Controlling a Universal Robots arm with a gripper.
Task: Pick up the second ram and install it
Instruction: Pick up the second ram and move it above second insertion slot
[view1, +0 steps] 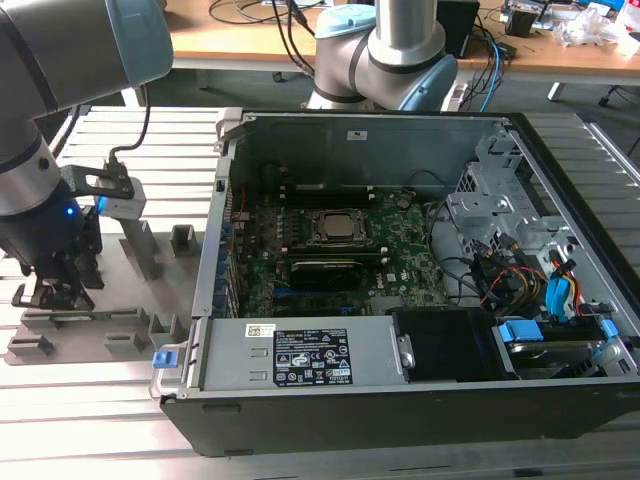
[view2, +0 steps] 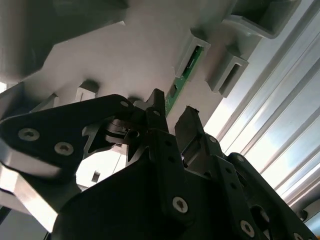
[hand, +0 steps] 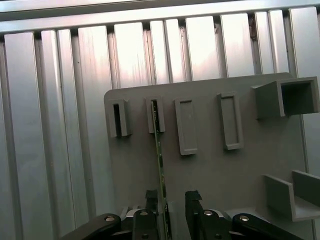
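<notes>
The gripper (view1: 52, 296) hangs low over the grey holder tray (view1: 125, 292), at the tray's end farthest from the open computer case (view1: 400, 425), which stands beside the tray on the exterior view's right. The tray lies on the ribbed metal table (view1: 100, 400).

The second ram (hand: 158, 150) stands on its long edge in the tray, one end seated in one of the tray's small upright slots. In both wrist views it shows as a thin green strip running from that slot towards the gripper (hand: 171, 202).

The gripper's two dark fingers (hand: 151, 199) sit on either side of the stick, apart from each other. The stick lies close to one finger, and a clear gap separates it from the other. The gripper is therefore open around the second ram (view2: 182, 75) and does not clamp it. In the second wrist view the gripper (view2: 172, 115) has its fingertips some way above the tray's flat floor (view2: 150, 45).
</notes>
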